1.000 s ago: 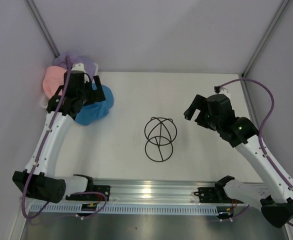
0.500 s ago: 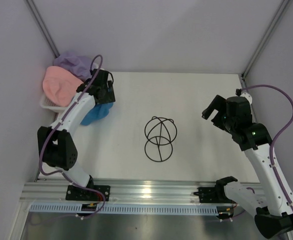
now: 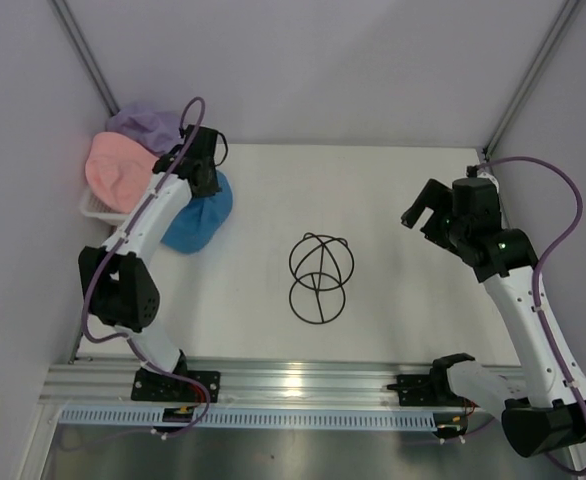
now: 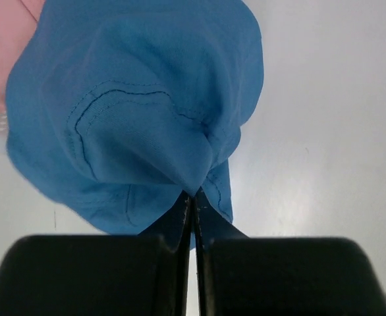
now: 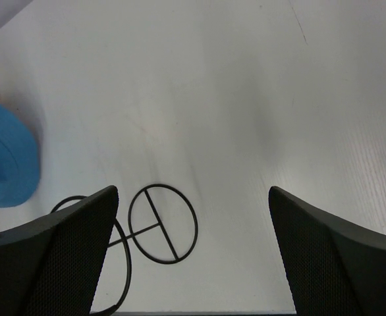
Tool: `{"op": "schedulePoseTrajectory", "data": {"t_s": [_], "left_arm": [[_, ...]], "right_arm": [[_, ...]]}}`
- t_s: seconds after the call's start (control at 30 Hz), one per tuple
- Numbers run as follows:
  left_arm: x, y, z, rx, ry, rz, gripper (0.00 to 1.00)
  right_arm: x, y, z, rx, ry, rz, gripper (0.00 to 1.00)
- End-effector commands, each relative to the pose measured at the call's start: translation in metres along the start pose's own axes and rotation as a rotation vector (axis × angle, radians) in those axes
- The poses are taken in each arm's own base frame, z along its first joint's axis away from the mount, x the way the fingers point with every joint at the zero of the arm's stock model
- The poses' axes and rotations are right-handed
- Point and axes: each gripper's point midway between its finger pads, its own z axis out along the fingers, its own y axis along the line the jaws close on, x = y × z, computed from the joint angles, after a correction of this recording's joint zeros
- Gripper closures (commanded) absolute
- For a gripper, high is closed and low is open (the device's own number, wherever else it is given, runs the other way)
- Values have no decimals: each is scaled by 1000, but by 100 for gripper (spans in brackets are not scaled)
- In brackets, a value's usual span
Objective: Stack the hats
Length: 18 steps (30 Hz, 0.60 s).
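The left jaws are pressed together on a thin peak of cloth pulled up from the blue hat [image 4: 134, 112], with only a small fold of it caught between the tips. The rest of the hat sags away slack around that fold. It lies on the white desk [image 3: 393, 180] near the far left corner, with one side against the white mesh basket [image 3: 91, 208]. The pink hat [image 3: 118, 170] sits in that basket and the lavender hat [image 3: 148, 122] is heaped behind it, right in the corner. The black wire stand [image 3: 320, 277] waits in the middle of the desk, well apart from all three hats. Over by the right edge the right jaws are spread wide with nothing between them, looking down on the stand from above the desk. I'd say the grip is the weak spot: with so little cloth pinched, a quick lift could let the fold slide out and drop the hat. A hat this limp may also drag against the basket or the pink hat as it leaves. It may arrive crumpled, too, landing lopsided on the stand or nudging that light wire frame out of place.
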Motion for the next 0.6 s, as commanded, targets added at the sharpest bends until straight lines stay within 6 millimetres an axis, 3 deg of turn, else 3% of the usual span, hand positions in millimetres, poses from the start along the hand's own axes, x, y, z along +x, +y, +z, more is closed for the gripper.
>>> {"op": "schedulePoseTrajectory", "data": {"t_s": [0.0,0.07,0.1,0.17,0.2,0.23,0.47,0.57], "left_arm": [[-57,-14,-108,255,-166,5,99],[-69,-26,-154,385,-210,32,99],[-59,-35,-177,446,-194,86,99],[-72,-42,-221,516,-259,116,99],[-60,-53,-239,595,-233,162,99],[-66,-56,-263,654,-269,161,99],[-51,-80,-358,1007,-307,202,98],[-34,-94,-382,1126,-293,271,98]], "right_arm": [[-26,19,-8,-79,-44,15,1],[-38,26,-12,-104,-62,24,0],[-43,25,-10,-97,-67,28,0],[-53,31,-11,-119,-87,27,0],[-56,31,-10,-121,-91,32,1],[-59,33,-9,-126,-94,41,0],[-56,39,-14,-176,-81,69,0],[-55,29,-18,-148,-111,44,0]]}}
